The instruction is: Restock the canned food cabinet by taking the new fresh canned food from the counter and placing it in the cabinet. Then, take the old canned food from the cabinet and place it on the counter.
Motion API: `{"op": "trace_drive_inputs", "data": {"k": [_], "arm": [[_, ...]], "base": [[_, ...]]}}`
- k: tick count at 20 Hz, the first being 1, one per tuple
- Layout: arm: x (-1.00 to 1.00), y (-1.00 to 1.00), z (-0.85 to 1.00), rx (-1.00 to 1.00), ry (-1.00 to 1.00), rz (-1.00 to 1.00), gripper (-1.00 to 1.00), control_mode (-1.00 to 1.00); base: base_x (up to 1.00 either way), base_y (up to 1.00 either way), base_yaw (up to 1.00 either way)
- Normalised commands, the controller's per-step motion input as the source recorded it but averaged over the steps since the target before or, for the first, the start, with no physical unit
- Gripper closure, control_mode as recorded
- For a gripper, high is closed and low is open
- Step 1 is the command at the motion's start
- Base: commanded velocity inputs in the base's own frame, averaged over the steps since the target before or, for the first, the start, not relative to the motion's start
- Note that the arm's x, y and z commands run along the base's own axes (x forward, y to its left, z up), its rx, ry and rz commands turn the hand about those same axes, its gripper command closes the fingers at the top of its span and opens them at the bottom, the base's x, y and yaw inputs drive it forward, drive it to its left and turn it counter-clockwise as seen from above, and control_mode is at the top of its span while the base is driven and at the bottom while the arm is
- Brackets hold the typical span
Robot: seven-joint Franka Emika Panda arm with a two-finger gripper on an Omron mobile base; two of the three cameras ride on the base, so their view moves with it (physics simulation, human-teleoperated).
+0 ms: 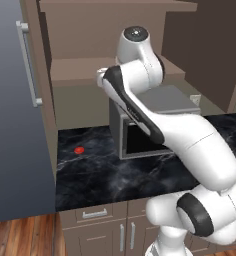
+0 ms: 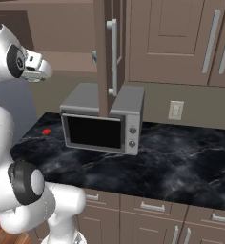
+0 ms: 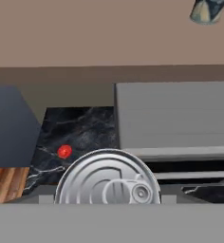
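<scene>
The old canned food (image 3: 107, 182), a flat silver tin with a ringed lid, sits at the bottom of the hand view between my fingers; my gripper (image 3: 108, 198) is shut on it. The tin hangs in the air in front of the cabinet (image 1: 90, 65), above the counter (image 1: 100, 170). The new fresh canned food (image 3: 208, 10) stands on the cabinet shelf (image 3: 85, 33), up and to the right in the hand view. In the right base view a sliver of that can (image 2: 94, 57) peeks out beside the open cabinet door (image 2: 107, 52). My white hand (image 2: 37, 67) is at shelf height.
A grey microwave (image 1: 155, 125) stands on the counter below the shelf, right of the hand. A small red spot (image 1: 79, 149) marks the counter's left part. A tall grey-blue panel (image 1: 15, 100) bounds the counter on the left. Drawers with silver handles (image 2: 152, 206) run under the counter.
</scene>
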Motion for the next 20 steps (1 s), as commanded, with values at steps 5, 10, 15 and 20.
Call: {"op": "trace_drive_inputs", "data": {"k": [5, 10, 15, 20], "arm": [[-0.87, 0.21, -0.9, -0.01, 0.5, 0.12, 1.0, -1.0], [-0.32, 0.25, -1.0, -0.06, 0.42, 0.17, 1.0, -1.0], [0.28, 0.59, -1.0, -0.19, 0.07, 0.03, 1.0, -1.0], [0.13, 0.42, -1.0, -0.23, 0.0, 0.03, 1.0, -1.0]], "base": [[0.0, 0.0, 0.0], [0.0, 0.0, 0.0], [0.0, 0.0, 0.0], [0.0, 0.0, 0.0]]}}
